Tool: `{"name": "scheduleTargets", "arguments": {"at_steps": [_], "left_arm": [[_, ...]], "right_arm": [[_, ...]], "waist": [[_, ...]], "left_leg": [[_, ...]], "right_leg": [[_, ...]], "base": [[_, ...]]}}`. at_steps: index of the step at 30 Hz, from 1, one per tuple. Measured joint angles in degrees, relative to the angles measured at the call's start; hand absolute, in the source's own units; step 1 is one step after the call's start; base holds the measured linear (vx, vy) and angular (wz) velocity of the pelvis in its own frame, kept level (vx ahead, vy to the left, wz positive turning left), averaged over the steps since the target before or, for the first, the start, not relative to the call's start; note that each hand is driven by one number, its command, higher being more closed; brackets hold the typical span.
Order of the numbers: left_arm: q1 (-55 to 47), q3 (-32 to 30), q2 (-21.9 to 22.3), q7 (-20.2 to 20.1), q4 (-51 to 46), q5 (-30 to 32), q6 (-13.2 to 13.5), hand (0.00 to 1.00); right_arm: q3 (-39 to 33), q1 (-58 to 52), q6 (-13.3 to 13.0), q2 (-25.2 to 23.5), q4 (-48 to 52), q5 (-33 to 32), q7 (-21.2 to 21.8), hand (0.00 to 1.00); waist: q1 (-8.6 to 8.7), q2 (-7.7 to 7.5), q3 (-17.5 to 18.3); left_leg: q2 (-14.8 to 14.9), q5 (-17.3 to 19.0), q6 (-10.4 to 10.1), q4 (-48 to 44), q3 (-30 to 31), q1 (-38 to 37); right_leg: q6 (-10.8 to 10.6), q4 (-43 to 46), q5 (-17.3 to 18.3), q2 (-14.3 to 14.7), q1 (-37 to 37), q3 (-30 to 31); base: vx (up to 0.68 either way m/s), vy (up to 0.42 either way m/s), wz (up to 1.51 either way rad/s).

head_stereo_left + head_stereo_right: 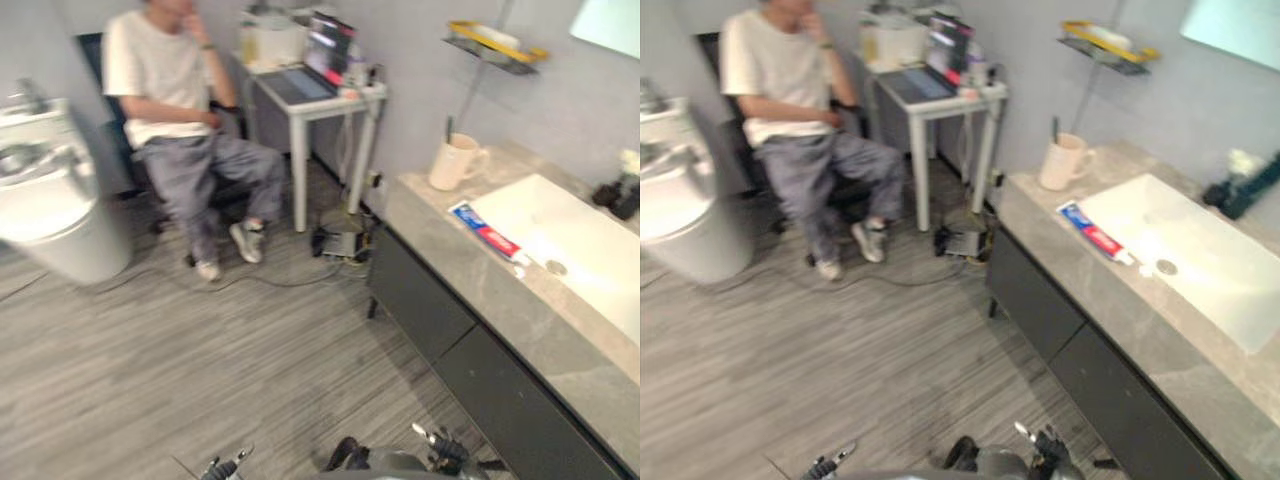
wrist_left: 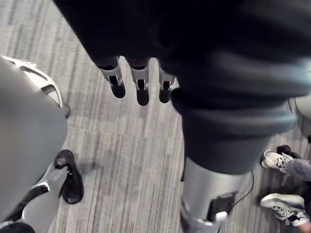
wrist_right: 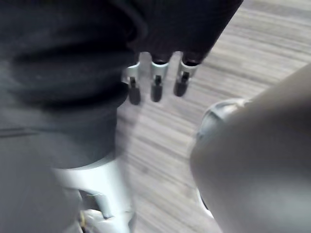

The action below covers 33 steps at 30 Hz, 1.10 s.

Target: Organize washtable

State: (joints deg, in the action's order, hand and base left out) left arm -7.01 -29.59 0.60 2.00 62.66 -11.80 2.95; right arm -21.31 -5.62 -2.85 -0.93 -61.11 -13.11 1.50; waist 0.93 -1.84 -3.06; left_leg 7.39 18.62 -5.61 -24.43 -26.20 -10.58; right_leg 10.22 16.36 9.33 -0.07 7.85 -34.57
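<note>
The washtable is a grey stone counter (image 1: 450, 255) with a white sink (image 1: 570, 245), standing at my right over dark cabinet fronts. A red, white and blue toothpaste tube (image 1: 487, 232) lies flat on the counter at the sink's near-left rim. A cream mug (image 1: 455, 160) with a dark-handled brush in it stands at the counter's far end. A dark object (image 1: 615, 195) sits by the wall behind the sink. My left hand (image 2: 141, 85) hangs above the floor with straight fingers, holding nothing. My right hand (image 3: 155, 77) hangs the same way, also holding nothing. Both are far from the counter.
A person (image 1: 170, 90) in a white shirt sits on a chair at the back left, beside a white table (image 1: 310, 100) with a laptop. A white round fixture (image 1: 55, 215) stands at the left. A wall shelf (image 1: 495, 45) holds a yellow item. Cables and a box (image 1: 340, 243) lie by the table leg.
</note>
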Motion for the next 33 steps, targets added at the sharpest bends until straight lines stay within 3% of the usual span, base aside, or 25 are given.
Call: {"name": "scheduleTargets", "arguments": {"at_steps": [1,2,3,4,6,8,9,10,11,13,14,15,16,17,19,20,22,25,27,28,31,33], "left_arm": [[-0.3,-1.5,0.6,-0.3,-0.5,0.1,-0.1,0.0],[-0.6,-1.5,1.5,-0.7,-1.4,0.0,0.0,0.0],[-0.7,-1.4,1.7,-0.7,-1.7,-0.1,0.1,0.0],[-1.1,-1.3,1.1,-0.6,-1.6,-0.4,0.2,0.0],[-2.2,-1.1,0.2,-0.5,-1.6,-0.6,0.6,0.0],[-2.8,0.1,0.1,-0.4,-1.4,-1.1,1.4,0.0],[-2.9,0.4,0.1,-0.4,-1.3,-1.1,1.4,0.0],[-2.9,0.7,0.2,-0.3,-1.2,-1.1,1.5,0.0],[-2.9,1.5,0.0,-0.2,-0.9,-1.1,1.5,0.0],[-2.9,3.1,-1.1,0.4,-0.9,-1.0,1.6,0.0],[-2.8,4.8,-1.5,0.7,-0.8,-1.0,1.6,0.0],[-2.8,5.4,-1.5,0.8,-0.8,-1.0,1.8,0.0],[-2.5,5.5,-2.8,0.9,-0.6,-1.0,1.8,0.0],[-1.4,5.6,-3.5,1.4,-0.7,-0.9,2.1,0.0],[-1.0,7.9,-3.5,1.9,-1.6,-0.8,2.3,0.0],[-0.8,9.2,-3.5,1.8,-2.3,-0.5,2.4,0.0],[0.5,12.0,-3.4,1.8,-2.7,0.4,2.6,0.0],[2.5,16.3,-2.4,1.8,-3.1,1.4,2.8,0.0],[3.3,16.6,-1.8,1.8,-3.4,1.4,2.8,0.0],[3.3,16.7,-1.5,1.8,-3.5,1.3,2.8,0.0],[2.1,16.6,-1.0,1.6,-3.3,1.1,3.0,0.0],[2.9,16.6,-1.7,1.2,-1.2,1.1,3.1,0.0]], "right_arm": [[1.0,-0.4,0.1,0.2,1.2,0.4,-0.1,0.0],[1.8,-0.4,0.4,1.3,1.9,0.8,-0.1,0.0],[1.8,-0.1,0.5,1.6,1.8,1.1,-0.2,0.0],[1.5,0.5,0.5,1.5,0.7,1.5,-0.3,0.0],[1.5,1.8,0.8,0.7,-1.0,1.9,-0.4,0.0],[1.3,2.5,0.8,0.9,-2.6,1.9,-0.9,0.0],[1.3,2.5,0.8,1.1,-2.7,1.9,-1.3,0.0],[1.4,2.5,0.7,1.2,-2.7,1.9,-1.5,0.0],[1.5,2.5,0.6,1.4,-2.8,2.0,-1.5,0.0],[1.8,2.1,0.5,1.5,-2.6,2.3,-1.6,0.0],[2.7,1.2,0.5,1.9,-2.4,2.4,-1.7,0.0],[3.6,0.9,0.6,2.2,-2.1,2.4,-1.8,0.0],[4.5,0.8,0.8,1.3,-2.1,2.4,-2.0,0.0],[5.1,0.2,0.8,1.0,-1.3,2.5,-1.6,0.0],[6.4,0.9,0.9,1.1,-0.3,2.5,-1.6,0.0],[6.6,0.8,0.8,0.5,1.2,2.5,-1.5,0.0],[6.6,-0.1,0.9,0.1,3.3,2.5,-1.4,0.0],[6.5,-0.9,0.9,0.2,5.7,2.3,-1.5,0.0],[6.2,-1.7,0.8,0.2,6.1,2.3,-1.7,0.0],[5.9,-2.3,0.9,0.2,5.8,2.5,-1.8,0.0],[5.7,-2.6,0.8,0.7,2.9,2.9,-1.8,0.0],[5.4,-1.9,0.9,1.0,0.9,3.1,-1.7,0.0]], "waist": [[-0.4,0.95,-0.4],[-1.75,2.94,-0.8],[-2.24,3.69,-1.0],[-2.18,3.24,-1.3],[-2.29,1.28,-1.7],[-3.16,0.76,-2.1],[-3.28,1.07,-2.0],[-3.27,1.3,-2.0],[-3.26,1.43,-2.0],[-3.11,1.5,-1.8],[-3.14,1.73,-1.1],[-3.14,1.78,-0.8],[-3.18,-0.19,-0.4],[-2.1,-1.23,0.3],[-2.15,0.11,0.2],[-1.81,-0.08,0.4],[-1.77,-0.11,0.9],[-1.36,0.48,1.2],[-1.48,0.62,1.3],[-1.52,0.67,1.4],[-1.65,0.36,2.7],[-1.61,-0.43,3.3]], "left_leg": [[3.2,-4.3,-1.8,-17.9,4.1,6.5],[5.8,-6.2,-0.4,-33.1,9.6,13.2],[6.5,-6.0,-0.4,-38.1,11.6,15.7],[6.1,-5.7,-0.4,-42.2,15.4,19.1],[4.7,-5.1,0.6,-39.3,18.3,21.4],[4.6,-3.9,2.0,-30.3,22.3,23.6],[4.5,-3.9,2.0,-27.3,23.9,24.2],[4.2,-3.9,2.0,-21.7,27.3,24.9],[2.6,-4.0,1.7,-11.2,35.0,25.0],[0.7,-4.1,1.7,-3.0,44.4,24.9],[-0.4,-4.4,1.0,1.5,50.5,24.9],[-1.0,-7.2,-6.4,2.4,52.1,25.0],[-4.4,-6.0,-5.9,0.1,50.2,25.2],[-6.1,-4.3,-4.3,-5.0,48.9,26.8],[-6.2,-1.3,-3.1,-10.8,46.1,27.4],[-6.0,0.0,-1.1,-11.3,42.6,25.8],[-6.4,1.1,1.1,-9.5,37.7,23.1],[-6.5,-0.4,4.2,-4.3,29.2,18.2],[-6.6,-1.6,6.1,-0.6,26.5,15.6],[-6.6,-2.4,7.5,2.0,25.7,14.1],[-8.0,-5.0,7.6,6.6,25.7,14.3],[-9.6,-6.6,7.7,8.0,26.5,14.3]], "right_leg": [[0.3,-1.9,0.7,2.8,-2.2,4.1],[1.2,-2.6,1.7,6.0,-3.9,8.9],[1.5,-2.4,2.2,7.0,-4.7,11.4],[1.3,-2.7,2.5,8.0,-7.1,16.1],[-0.1,-4.4,2.4,8.0,-11.8,24.8],[-3.5,-5.3,3.3,6.9,-15.5,35.0],[-4.1,-5.4,3.7,6.6,-16.0,37.4],[-5.3,-5.4,4.4,5.8,-16.5,40.7],[-7.1,-4.7,5.9,4.1,-16.6,45.8],[-9.0,-2.9,8.5,2.1,-15.7,49.7],[-10.9,-0.5,11.4,0.5,-14.2,52.6],[-12.5,1.0,13.4,-1.1,-13.6,54.9],[-13.5,1.5,13.9,-4.0,-13.1,56.9],[-14.3,1.2,10.8,-5.4,-12.6,58.2],[-14.7,0.3,5.7,-6.2,-12.5,61.8],[-15.4,-0.1,2.4,-7.2,-12.5,63.0],[-15.7,0.9,-2.4,-8.9,-10.8,64.6],[-14.7,8.6,-8.1,-9.0,-4.9,65.2],[-14.7,11.6,-7.2,-8.1,-3.6,59.9],[-16.3,11.4,-4.9,-6.8,-3.7,55.8],[-14.1,2.3,-1.0,-4.9,-5.2,44.3],[-14.2,-3.5,-0.8,-6.5,-7.7,42.5]], "base": [[0.47,0.041,-1.88],[0.46,0.064,-2.07],[0.44,0.137,-2.27],[0.48,0.154,-2.0],[0.51,0.167,-2.23],[0.47,0.305,-2.41],[0.35,0.34,-1.92],[0.42,0.473,-1.89],[0.36,0.425,-1.79],[0.37,0.522,-1.38],[0.32,0.525,-1.22],[0.32,0.595,-1.08],[0.31,0.58,-0.83],[0.3,0.6,-0.77],[0.24,0.614,-1.15],[0.18,0.594,-1.31],[0.1,0.48,-1.39],[0.0,0.388,-1.28],[-0.09,0.235,-0.76],[-0.09,0.086,-0.32],[-0.04,0.025,-0.15],[0.02,-0.033,0.18]]}}
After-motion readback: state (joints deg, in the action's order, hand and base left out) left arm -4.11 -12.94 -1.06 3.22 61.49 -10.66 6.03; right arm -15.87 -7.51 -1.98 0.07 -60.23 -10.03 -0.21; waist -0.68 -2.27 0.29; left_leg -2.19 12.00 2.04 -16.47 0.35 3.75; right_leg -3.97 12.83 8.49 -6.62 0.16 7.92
